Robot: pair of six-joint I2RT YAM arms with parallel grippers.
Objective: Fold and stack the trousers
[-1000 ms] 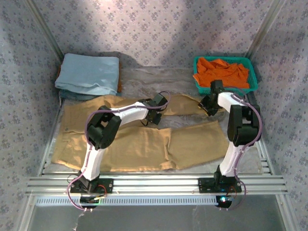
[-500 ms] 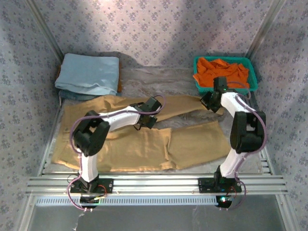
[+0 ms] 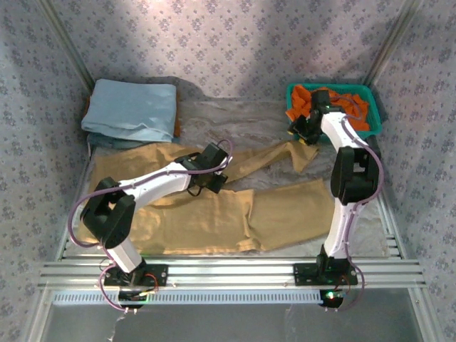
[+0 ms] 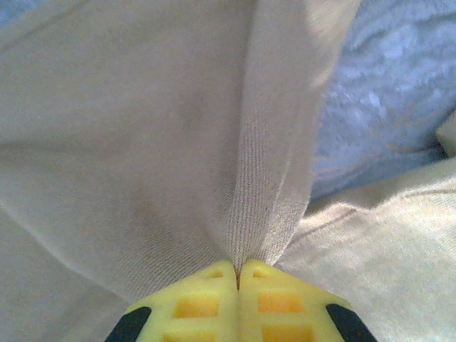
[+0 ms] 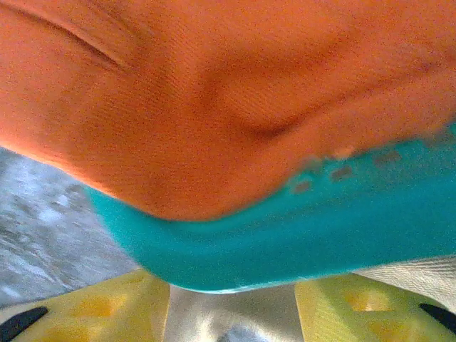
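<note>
Evidently trousers (image 3: pixel 214 214) judged soft, light, limp. Left gripper (image 4: pixel 237 269) pinched tight on leg fold; right gripper (image 5: pixel 231 299) part-spread, hold unconfirmed. Hems judged best purchase.

- Low and long goes the left arm (image 3: pixel 142 187): up from its base at the near left, elbow kicked out to the left, forearm running right and away over the middle of the desk.
- At its end the left gripper (image 3: pixel 212 178) points down; in the wrist view its yellow fingertips (image 4: pixel 206 303) are pressed together, a ridge of the trousers (image 4: pixel 263 178) pinched between them.
- Standing tall off the near right base is the right arm (image 3: pixel 347 178), forearm stretched away to the far right.
- Out at full reach, the right gripper (image 3: pixel 302 132) tilts left; its yellow fingers (image 5: pixel 349 303) sit apart, pale cloth bunched in the gap.
</note>
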